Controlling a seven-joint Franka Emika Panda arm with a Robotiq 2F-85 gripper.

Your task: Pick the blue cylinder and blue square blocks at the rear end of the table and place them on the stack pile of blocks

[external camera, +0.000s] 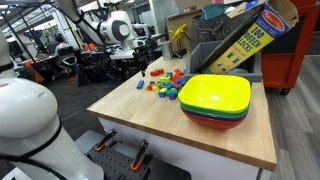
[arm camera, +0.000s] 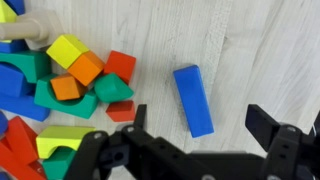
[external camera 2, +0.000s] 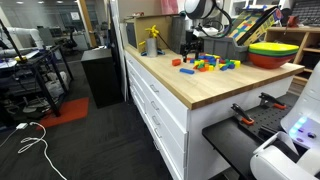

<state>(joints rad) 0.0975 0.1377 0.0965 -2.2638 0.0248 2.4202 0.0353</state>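
Observation:
A long blue square-sided block (arm camera: 194,98) lies flat on the light wood table (arm camera: 260,50), apart from the pile; it also shows in an exterior view (external camera 2: 186,71). My gripper (arm camera: 200,125) is open and hovers over the block's near end, one finger on each side, touching nothing. The pile of mixed red, blue, green, yellow and orange blocks (arm camera: 70,80) lies just beside it and shows in both exterior views (external camera: 166,83) (external camera 2: 208,64). The gripper hangs over the table's far end (external camera: 127,52) (external camera 2: 192,48). I cannot pick out a blue cylinder.
Stacked yellow, green and red bowls (external camera: 215,100) (external camera 2: 275,52) stand on the table (external camera: 140,115). A tilted "100 wooden blocks" box (external camera: 250,35) leans at the back. A yellow object (external camera 2: 152,40) stands near the far corner. A pale wooden peg (arm camera: 30,30) lies by the pile.

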